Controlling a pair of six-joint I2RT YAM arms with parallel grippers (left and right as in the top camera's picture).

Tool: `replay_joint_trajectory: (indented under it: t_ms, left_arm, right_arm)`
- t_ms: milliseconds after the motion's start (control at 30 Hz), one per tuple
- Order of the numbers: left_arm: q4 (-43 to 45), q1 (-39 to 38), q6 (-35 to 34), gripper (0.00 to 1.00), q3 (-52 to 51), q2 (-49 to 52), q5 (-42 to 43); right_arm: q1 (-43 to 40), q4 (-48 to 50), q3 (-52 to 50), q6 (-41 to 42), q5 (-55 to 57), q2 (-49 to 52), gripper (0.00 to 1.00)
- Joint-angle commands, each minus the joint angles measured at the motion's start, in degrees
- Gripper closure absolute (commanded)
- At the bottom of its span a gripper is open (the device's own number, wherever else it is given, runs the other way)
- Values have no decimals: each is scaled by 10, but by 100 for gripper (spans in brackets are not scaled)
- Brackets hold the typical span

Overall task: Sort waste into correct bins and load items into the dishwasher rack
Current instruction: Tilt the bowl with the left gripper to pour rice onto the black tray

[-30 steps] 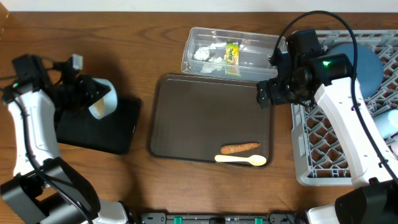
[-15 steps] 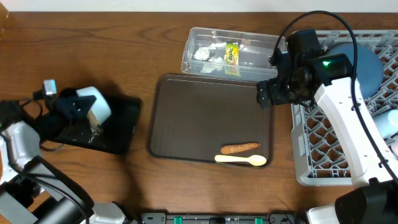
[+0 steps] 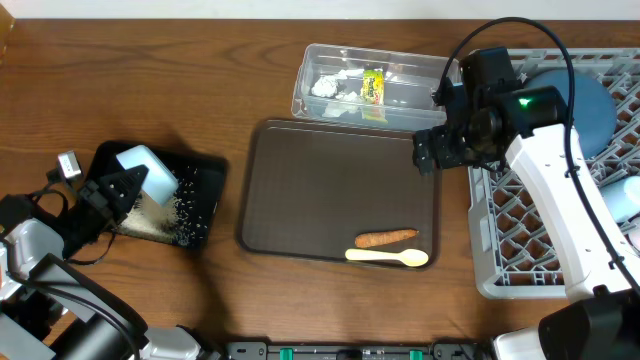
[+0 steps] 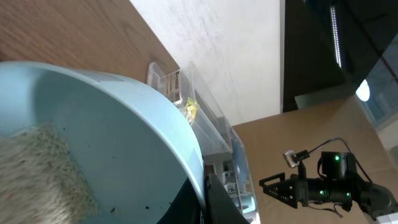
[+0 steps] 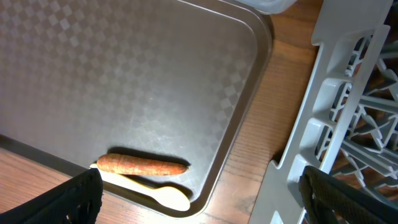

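Observation:
My left gripper point(image 3: 118, 188) is shut on the rim of a light blue bowl point(image 3: 147, 167) and holds it tipped over the black bin point(image 3: 205, 200). White rice point(image 3: 158, 216) lies spilled in the bin. In the left wrist view the bowl point(image 4: 124, 124) fills the lower left of the frame with rice point(image 4: 37, 168) inside. My right gripper point(image 3: 430, 152) is open and empty above the tray's right edge. A carrot point(image 3: 386, 238) and a pale spoon point(image 3: 388, 257) lie on the brown tray point(image 3: 330, 180); both also show in the right wrist view, carrot point(image 5: 142, 165), spoon point(image 5: 163, 195).
A clear bin point(image 3: 368, 82) with wrappers stands behind the tray. A grey dishwasher rack point(image 3: 560, 200) at the right holds a blue plate point(image 3: 590, 105). Its white edge shows in the right wrist view point(image 5: 311, 143).
My left arm has moved toward me with the bowl, tipping it over the black bin. Rice has poured into the bin. The right arm has not moved.

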Motion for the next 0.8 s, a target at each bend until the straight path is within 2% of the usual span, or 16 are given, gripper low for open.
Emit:
replay_joint_trajectory:
  t_ms: [0, 267, 333, 467, 500, 533, 600, 767]
  left_arm:
    - [2, 3, 22, 94, -2, 0, 28]
    - [7, 3, 22, 94, -2, 0, 26]
    - [20, 3, 7, 94, -2, 0, -5]
    - [58, 3, -138, 94, -2, 0, -148]
    - [63, 3, -154, 94, -2, 0, -144]
    - [66, 3, -139, 94, -2, 0, -100]
    - [61, 2, -55, 94, -2, 0, 29]
    - [61, 2, -42, 94, 0, -3, 13]
  right_arm:
    - [2, -2, 0, -9, 2, -12, 1]
    - [2, -2, 0, -9, 2, -12, 1]
    - [2, -2, 0, -9, 2, -12, 1]
    - [2, -2, 0, -9, 2, -12, 1]
    - [2, -2, 0, -9, 2, -12, 1]
    - [2, -2, 0, -9, 2, -12, 1]
    - [2, -2, 0, -9, 2, -12, 1]
    - [2, -2, 0, -9, 2, -12, 1]
